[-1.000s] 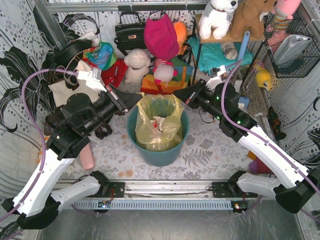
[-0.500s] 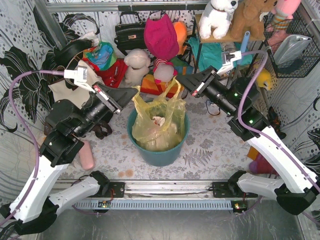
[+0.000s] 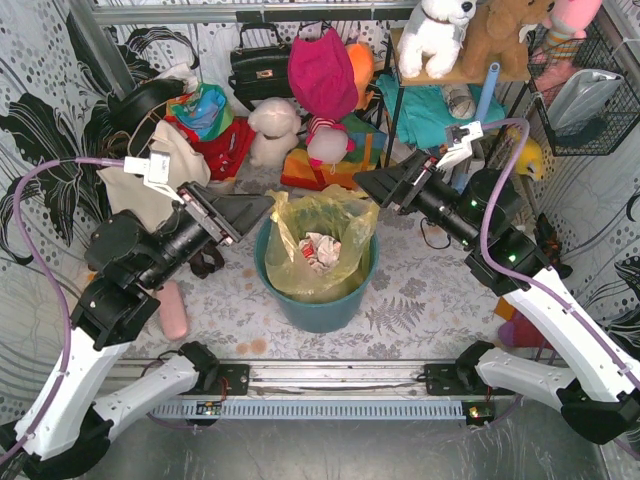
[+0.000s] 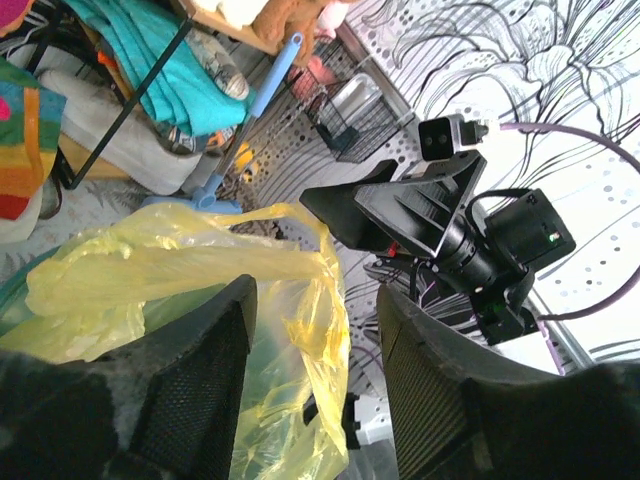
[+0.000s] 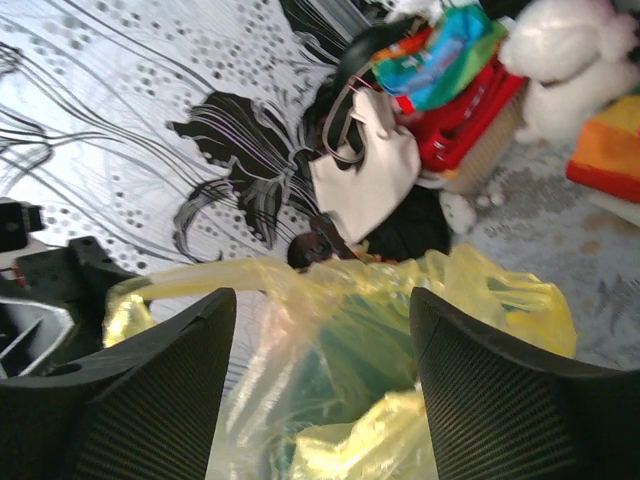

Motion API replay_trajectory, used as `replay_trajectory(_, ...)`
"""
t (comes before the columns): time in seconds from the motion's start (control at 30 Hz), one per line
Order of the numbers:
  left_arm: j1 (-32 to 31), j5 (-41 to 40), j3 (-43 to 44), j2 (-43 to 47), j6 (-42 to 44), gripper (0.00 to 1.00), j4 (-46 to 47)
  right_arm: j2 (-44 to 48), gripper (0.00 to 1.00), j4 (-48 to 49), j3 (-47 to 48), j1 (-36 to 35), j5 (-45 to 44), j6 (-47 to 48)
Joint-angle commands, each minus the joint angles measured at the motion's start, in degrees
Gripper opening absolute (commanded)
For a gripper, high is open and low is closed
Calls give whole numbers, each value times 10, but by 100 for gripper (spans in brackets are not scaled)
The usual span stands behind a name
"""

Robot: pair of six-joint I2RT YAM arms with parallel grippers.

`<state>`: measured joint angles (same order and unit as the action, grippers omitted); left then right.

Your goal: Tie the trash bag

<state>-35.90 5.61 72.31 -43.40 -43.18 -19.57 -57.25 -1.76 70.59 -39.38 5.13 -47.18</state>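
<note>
Now that both have let go, my left pincer (image 4: 318,292) and right pincer (image 5: 320,297) stand well open, gripping nothing. The trash bag (image 3: 300,225) slumps back into the teal bin (image 3: 322,310) between them, ears loose and untied, so I judge the knot needs restarting.

From my station, the trash bag (image 3: 318,225) reads as thin, translucent yellow-green plastic, glossy and heavily crinkled. The crumpled white-and-red paper (image 3: 318,250) inside it looks matt, and the bin (image 3: 322,308) around it is smooth teal plastic with a dull sheen. I see the left gripper (image 4: 315,295) and right gripper (image 5: 322,300) as matt black, the 2 inner finger faces of each grained like fine mesh, while the arm shells (image 3: 550,315) look like glossy white plastic, the rail (image 3: 330,378) like bare metal and the table cover (image 3: 420,290) like a matt printed sheet.
</note>
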Motion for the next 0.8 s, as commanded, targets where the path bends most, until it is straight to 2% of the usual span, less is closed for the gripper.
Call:
replay_trajectory(0.0,3,31,-1,0,10,61,-29,3,72,-79,25,-4,-19,35)
replay_trajectory(0.13,3,86,0,-20,11,63,-28,6,74,-115,32,-4,-30,44)
replay_trajectory(0.33,4,194,-14,-36,-21,64,59,36,76,-152,50,-4,-56,61)
replay_trajectory(0.5,3,235,0,-46,-35,64,50,63,78,-198,68,-4,-89,74)
replay_trajectory(0.77,3,250,-42,-50,-57,64,70,92,82,-257,45,-4,-134,55)
